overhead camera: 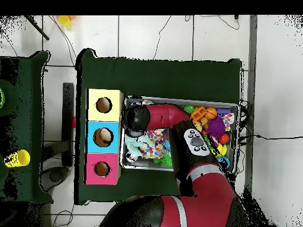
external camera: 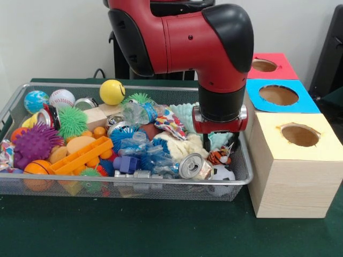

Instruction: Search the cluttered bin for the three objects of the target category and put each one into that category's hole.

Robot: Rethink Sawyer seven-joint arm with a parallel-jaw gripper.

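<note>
Right, I'm looking at a wire mesh bin (external camera: pixel 16 99) crammed with toys: a yellow ball (external camera: pixel 112 91) at the far rim, a baseball (external camera: pixel 62 97) and a blue globe ball (external camera: pixel 36 100) beside it, a purple spiky ball (external camera: pixel 35 143), an orange plastic brick (external camera: pixel 80 156), a crushed can (external camera: pixel 191 165), crumpled clear bottles (external camera: pixel 140 147) and a small tiger toy (external camera: pixel 220 157). Next to the bin stand three wooden boxes, each with a round hole on top: yellow box (external camera: pixel 292 160), blue box (external camera: pixel 278 96) and red box (external camera: pixel 266 66); I see something pale in the blue box's hole. The arm (external camera: pixel 182 37) bends down over the bin's box-side end, and the gripper (external camera: pixel 216 143) is sunk among the clutter just above the tiger toy. It is open, but I cannot tell which toys belong to the target category.
</note>
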